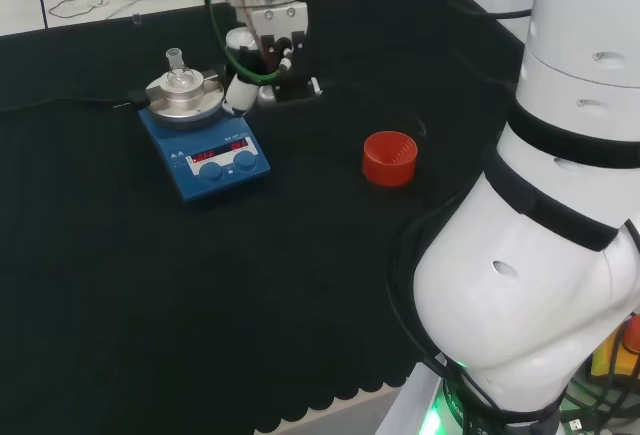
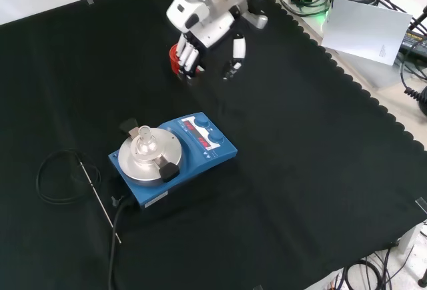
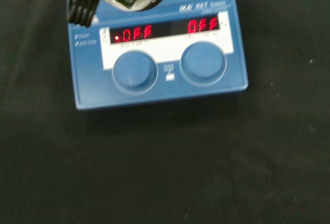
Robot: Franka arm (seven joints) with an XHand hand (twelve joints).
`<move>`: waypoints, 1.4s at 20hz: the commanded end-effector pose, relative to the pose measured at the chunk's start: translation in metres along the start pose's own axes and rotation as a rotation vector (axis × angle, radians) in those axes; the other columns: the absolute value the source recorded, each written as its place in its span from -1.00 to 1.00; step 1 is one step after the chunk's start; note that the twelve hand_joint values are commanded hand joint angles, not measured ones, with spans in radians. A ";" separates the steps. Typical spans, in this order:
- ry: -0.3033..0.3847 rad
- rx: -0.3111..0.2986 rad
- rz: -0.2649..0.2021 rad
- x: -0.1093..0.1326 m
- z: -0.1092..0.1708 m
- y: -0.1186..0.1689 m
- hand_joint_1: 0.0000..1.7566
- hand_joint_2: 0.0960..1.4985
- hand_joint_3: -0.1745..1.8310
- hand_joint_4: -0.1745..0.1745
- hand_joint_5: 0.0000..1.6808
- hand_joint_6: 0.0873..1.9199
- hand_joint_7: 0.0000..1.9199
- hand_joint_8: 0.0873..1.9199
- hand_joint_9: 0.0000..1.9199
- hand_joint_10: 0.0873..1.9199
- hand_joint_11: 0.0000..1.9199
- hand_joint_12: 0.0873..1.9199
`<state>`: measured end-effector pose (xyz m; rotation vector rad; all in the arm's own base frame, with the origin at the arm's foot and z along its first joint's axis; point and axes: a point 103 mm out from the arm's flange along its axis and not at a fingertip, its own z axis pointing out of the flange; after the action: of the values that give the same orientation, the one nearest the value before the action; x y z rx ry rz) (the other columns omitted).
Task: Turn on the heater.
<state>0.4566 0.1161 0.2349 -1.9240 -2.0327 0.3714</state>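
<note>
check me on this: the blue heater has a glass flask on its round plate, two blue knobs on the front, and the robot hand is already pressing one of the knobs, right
Not quite. The robot hand is not pressing a knob: the front view shows it hanging above the cloth, well apart from the blue heater. The rest holds: a glass flask sits on the round plate, and two blue knobs face front.

Even bright light; wrist view slightly blurred.

Blue heater (image 1: 205,160) with red display (image 3: 165,28), red ring (image 1: 389,158), black cloth (image 2: 300,170)
</note>
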 end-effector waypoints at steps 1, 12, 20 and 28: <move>-0.059 0.104 -0.031 0.018 0.020 -0.003 0.10 -0.19 -0.11 -0.54 -0.42 -0.33 -0.03 -0.19 0.17 -0.38 -0.29 0.28; -0.105 0.166 -0.015 0.022 0.033 -0.002 0.20 -0.15 -0.13 -0.92 -0.47 -0.38 0.48 0.13 0.62 0.02 0.47 -0.12; -0.133 0.186 -0.034 0.027 0.037 0.002 0.34 -0.08 -0.13 -0.90 -0.48 -0.35 0.63 0.46 0.77 0.46 0.63 -0.01; -0.162 0.295 -0.094 0.040 0.051 0.012 0.62 -0.12 0.12 -0.59 -0.73 -0.29 0.64 0.57 0.75 0.52 0.32 0.32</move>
<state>0.4460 0.1489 0.1950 -1.7436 -2.0225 0.7192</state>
